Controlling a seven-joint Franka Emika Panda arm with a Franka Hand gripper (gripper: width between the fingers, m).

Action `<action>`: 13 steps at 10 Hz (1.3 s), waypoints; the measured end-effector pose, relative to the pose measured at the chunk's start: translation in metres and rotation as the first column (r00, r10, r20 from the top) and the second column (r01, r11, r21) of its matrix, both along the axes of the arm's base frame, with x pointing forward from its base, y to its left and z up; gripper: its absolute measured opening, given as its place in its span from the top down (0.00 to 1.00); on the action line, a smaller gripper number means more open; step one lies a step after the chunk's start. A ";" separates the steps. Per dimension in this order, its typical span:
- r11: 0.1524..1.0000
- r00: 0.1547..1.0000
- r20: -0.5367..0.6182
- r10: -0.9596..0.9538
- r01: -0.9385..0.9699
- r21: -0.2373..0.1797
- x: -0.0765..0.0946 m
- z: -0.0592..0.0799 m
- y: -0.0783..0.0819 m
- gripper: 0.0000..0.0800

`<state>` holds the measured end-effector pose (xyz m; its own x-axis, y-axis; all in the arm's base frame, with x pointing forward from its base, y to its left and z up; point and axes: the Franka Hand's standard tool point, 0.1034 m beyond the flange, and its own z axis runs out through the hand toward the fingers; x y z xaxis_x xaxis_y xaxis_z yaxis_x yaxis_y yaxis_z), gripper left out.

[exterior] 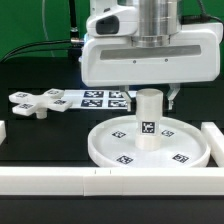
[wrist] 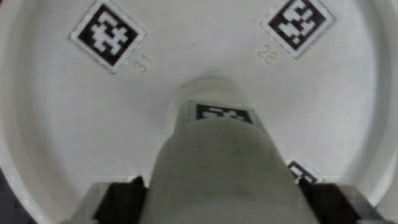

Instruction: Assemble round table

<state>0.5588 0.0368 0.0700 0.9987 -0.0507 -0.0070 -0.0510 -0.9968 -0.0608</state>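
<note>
At this moment the short cylinder (exterior: 148,122) stood upright at the centre of the large rimmed disc (exterior: 100,150), which lay flat on the black table (exterior: 40,130) just behind the front white bar (exterior: 60,180). The gripper (exterior: 150,98) was directly above it. In the wrist view its dark pads (wrist: 125,200) sat against both sides of the cylinder's upper part with no gap showing, so the gripper was judged to be closed on the cylinder. The hub itself was hidden under the cylinder's foot, so how deeply it was seated could not be told. The step in hand was judged to be fixing the cylinder into the hub. To do this well, the cylinder's axis needed to be kept vertical and centred on the disc. Any turn was best applied about that axis only, with light downward pressure, so that the disc would not slide or tip. Opening the fingers was advisable only once the cylinder stood firm unaided. The cross-shaped piece (exterior: 35,103) lay well apart toward the exterior view's left, beside the marker board (exterior: 100,98), awaiting its turn.
</note>
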 end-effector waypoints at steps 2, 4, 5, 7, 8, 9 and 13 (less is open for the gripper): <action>0.963 0.963 -0.021 -0.269 0.270 0.015 0.000 0.000 0.000 0.49; 0.875 0.874 -0.039 -0.484 0.485 0.011 0.000 0.000 0.002 0.49; 0.863 0.862 -0.042 -0.504 0.505 0.011 0.000 0.000 0.002 0.49; 0.781 0.780 -0.057 -0.623 0.625 0.012 0.000 0.000 0.002 0.49; 0.754 0.753 -0.063 -0.655 0.657 0.013 0.000 0.000 0.002 0.49; 0.686 0.685 -0.074 -0.725 0.728 0.015 0.000 -0.001 0.002 0.49; 0.251 0.256 -0.157 -0.954 0.967 0.051 0.002 -0.001 0.001 0.49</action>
